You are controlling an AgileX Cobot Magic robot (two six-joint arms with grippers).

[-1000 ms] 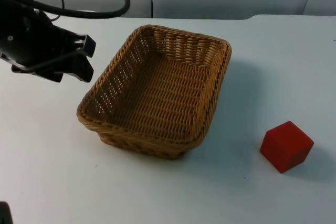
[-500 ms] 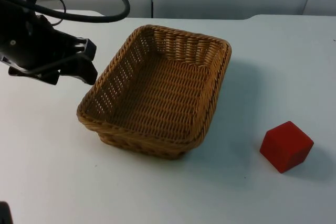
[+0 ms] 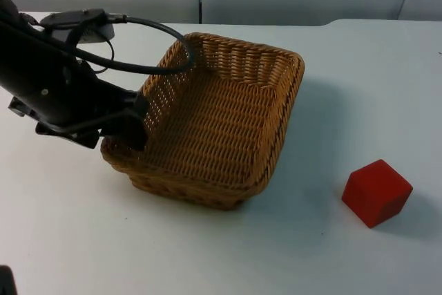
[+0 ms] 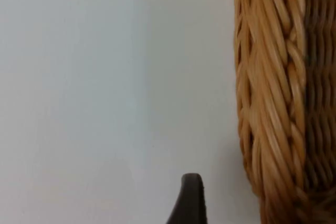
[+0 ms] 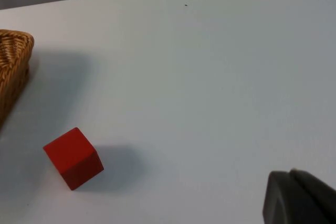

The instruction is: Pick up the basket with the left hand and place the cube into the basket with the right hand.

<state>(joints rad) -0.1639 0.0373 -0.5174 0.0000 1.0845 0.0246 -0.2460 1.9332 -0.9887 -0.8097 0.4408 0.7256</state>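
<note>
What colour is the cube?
Red; the cube shows best in the top view, on the white table.

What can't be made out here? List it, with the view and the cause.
- Left gripper at the basket rim, top view: the arm's own body hides the grip.
- Basket, left wrist view: cut off by the edge.
- Right gripper, right wrist view: cut off; the cube lies apart.
</note>
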